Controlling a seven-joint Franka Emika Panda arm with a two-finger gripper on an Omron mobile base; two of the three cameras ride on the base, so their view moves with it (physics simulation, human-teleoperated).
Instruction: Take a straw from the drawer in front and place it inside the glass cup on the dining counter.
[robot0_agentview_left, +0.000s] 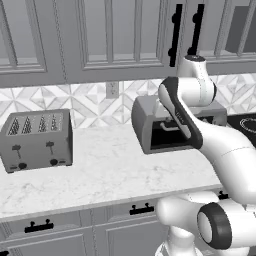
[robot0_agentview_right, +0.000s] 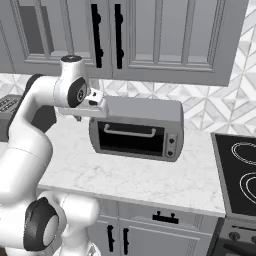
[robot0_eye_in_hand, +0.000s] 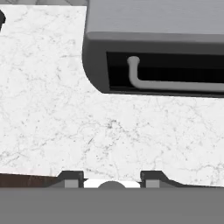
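Room: a kitchen with grey cabinets (robot0_agentview_left: 100, 35) up high, a patterned tile wall (robot0_agentview_left: 85, 102) and a white marble surface (robot0_agentview_left: 115, 170).
Front edge: closed grey drawer fronts (robot0_agentview_left: 40, 225) with black bar handles sit under the surface.
End effector (robot0_eye_in_hand: 111, 179): held high over the surface, pointing down; its two dark tips stand apart with nothing between them.
Middle: bare marble lies below the tips.
Back left: a grey toaster (robot0_agentview_left: 36, 139) stands near the wall.
Back middle: a grey toaster oven (robot0_agentview_right: 136, 127) with a pale bar handle.
Right edge: a black stove top (robot0_agentview_right: 240, 172).
Straw: I cannot see it; the drawers are shut.
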